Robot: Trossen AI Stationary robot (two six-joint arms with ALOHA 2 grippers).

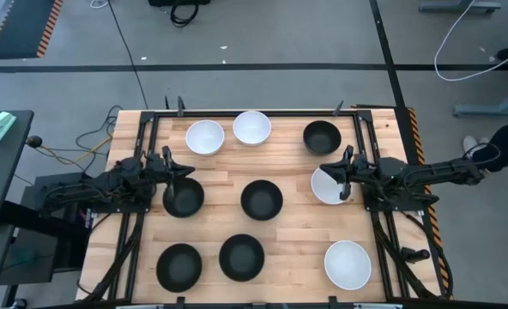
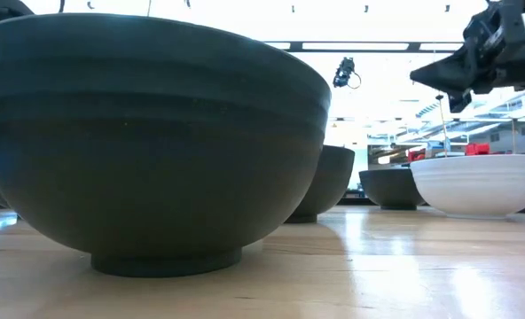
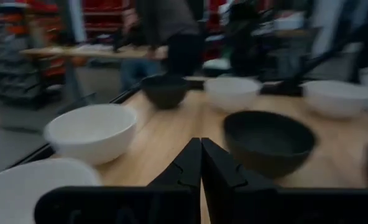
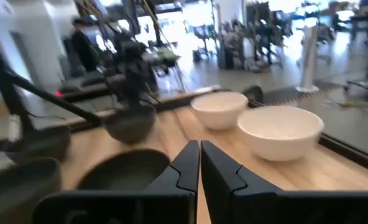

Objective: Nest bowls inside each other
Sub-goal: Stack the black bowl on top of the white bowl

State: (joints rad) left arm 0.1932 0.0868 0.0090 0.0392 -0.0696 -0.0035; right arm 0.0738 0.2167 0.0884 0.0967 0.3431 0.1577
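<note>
Several round bowls stand on their feet on the wooden table, black and white. My left gripper (image 1: 184,174) is shut and empty over the far rim of a black bowl (image 1: 183,197) at the table's left. My right gripper (image 1: 343,178) is shut and empty above a white bowl (image 1: 329,186) at the right. The low view shows it (image 2: 449,75) raised clear of that bowl (image 2: 480,184). Another black bowl (image 1: 262,199) stands mid-table between them; it also shows in the left wrist view (image 3: 268,140). My left fingers (image 3: 201,163) and right fingers (image 4: 199,163) are closed together.
Two white bowls (image 1: 205,137) (image 1: 251,128) and a black bowl (image 1: 322,136) stand along the far edge. Two black bowls (image 1: 179,266) (image 1: 241,257) and a white bowl (image 1: 347,263) stand near the front edge. Dark rails (image 1: 142,154) run along both table sides. A person (image 3: 165,25) stands beyond the table.
</note>
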